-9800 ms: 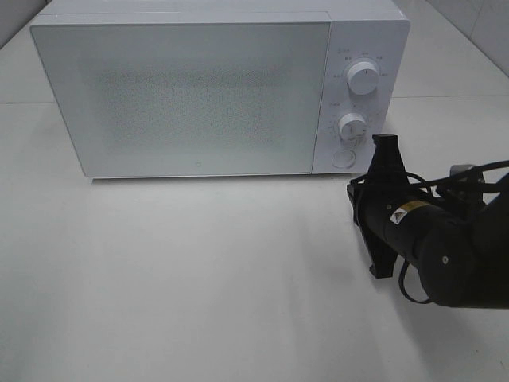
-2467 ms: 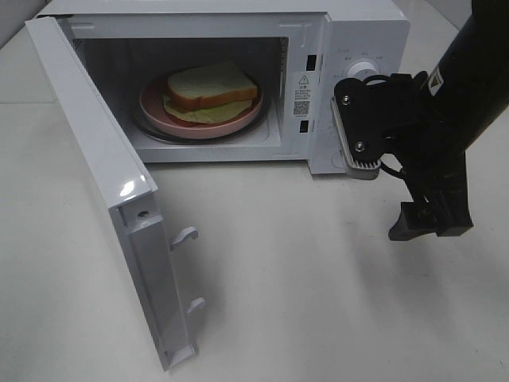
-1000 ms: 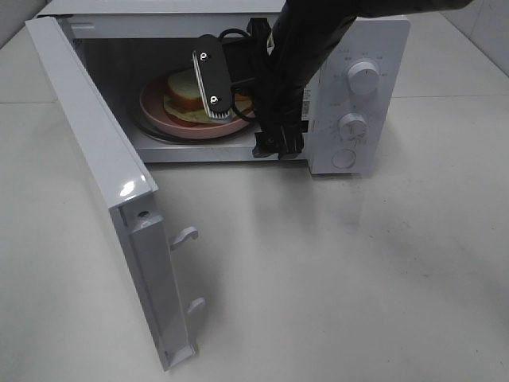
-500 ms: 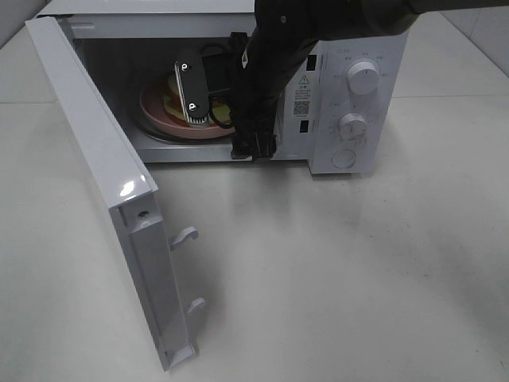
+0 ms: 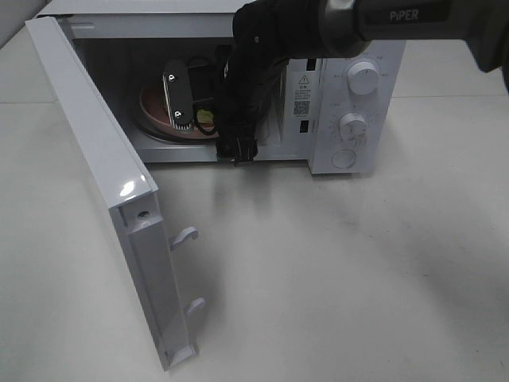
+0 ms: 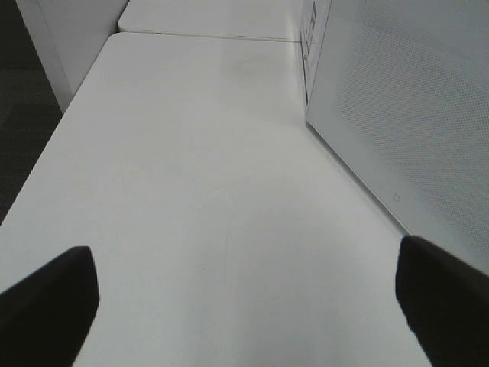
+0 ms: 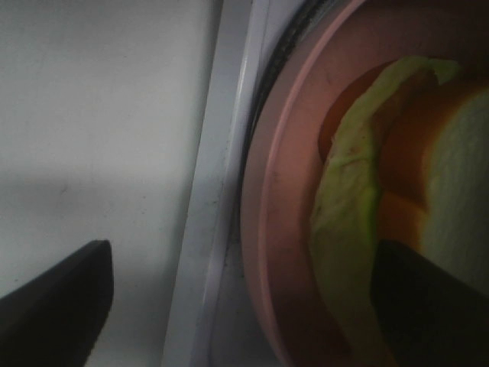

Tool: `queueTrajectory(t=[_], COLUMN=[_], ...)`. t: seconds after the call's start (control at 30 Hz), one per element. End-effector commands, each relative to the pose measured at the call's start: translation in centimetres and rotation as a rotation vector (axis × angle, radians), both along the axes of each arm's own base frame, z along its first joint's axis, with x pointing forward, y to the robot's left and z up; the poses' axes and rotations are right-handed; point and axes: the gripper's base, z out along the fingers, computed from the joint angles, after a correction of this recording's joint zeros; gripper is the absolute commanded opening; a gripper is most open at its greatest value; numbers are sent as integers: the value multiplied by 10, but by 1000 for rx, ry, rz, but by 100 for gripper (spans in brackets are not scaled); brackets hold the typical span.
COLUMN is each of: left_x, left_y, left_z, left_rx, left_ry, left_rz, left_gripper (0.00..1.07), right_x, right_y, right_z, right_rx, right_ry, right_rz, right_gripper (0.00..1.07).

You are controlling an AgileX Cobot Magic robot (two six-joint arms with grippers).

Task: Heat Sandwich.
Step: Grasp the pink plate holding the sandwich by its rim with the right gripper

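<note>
R hand [image 5: 210, 137] is at the microwave [image 5: 354, 48] mouth, jaws spread astride the pink plate [image 7: 279, 191] front rim, nothing pinched. Sandwich [image 7: 348, 229] is on the plate, dead ahead of the hand. L hand [image 6: 244, 306] is spread and empty over the table [image 6: 191, 153], outside the door [image 6: 412, 107]. R is far nearer.

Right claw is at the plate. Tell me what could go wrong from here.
1. The right claw straddles the rim of the pink plate, with one finger over the sandwich. Closing may crush the bread or drag the filling.
2. A grip on the rim alone might tilt the plate, so the sandwich could slide off.
3. The arm fills the microwave opening. Pulling out may knock the frame or the open door.
</note>
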Motion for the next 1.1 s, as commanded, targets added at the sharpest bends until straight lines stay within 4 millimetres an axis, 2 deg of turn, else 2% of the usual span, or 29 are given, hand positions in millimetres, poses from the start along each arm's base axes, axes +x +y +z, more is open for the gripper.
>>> queueTrajectory(t=[0.03, 0.4, 0.57, 0.67, 0.7, 0.73, 0.8, 0.83, 0.9, 1.1], left_x=[-3, -3, -3, -3, -3, -3, -3, -3, -3, -3], left_y=[-1, -1, -1, -1, -1, -1, -1, -1, -1, -1], left_z=[-1, -1, -1, -1, -1, -1, -1, -1, -1, -1], left_rx=[-7, -7, -7, -7, -7, -7, -7, -7, -7, -7], left_ry=[-30, -30, -30, -30, -30, -30, -30, -30, -30, -30], left_rz=[-1, -1, -1, -1, -1, -1, -1, -1, -1, -1], left_gripper=[101, 101, 101, 101, 101, 101, 101, 101, 101, 101], right_x=[4, 10, 10, 9, 10, 10, 10, 10, 10, 10], right_y=[6, 11, 10, 11, 10, 10, 9, 8, 8, 9], right_z=[-4, -22, -32, -35, -35, -35, -35, -35, -35, -35], right_rx=[-1, -11, -28, -25, -26, -26, -25, -17, -16, -14], right_ry=[6, 20, 49, 58, 59, 59, 66, 74, 76, 74], right_rz=[1, 0, -3, -7, -10, -10, -21, -40, -43, -31], right_gripper=[86, 82, 76, 63, 49, 49, 27, 4, 0, 0])
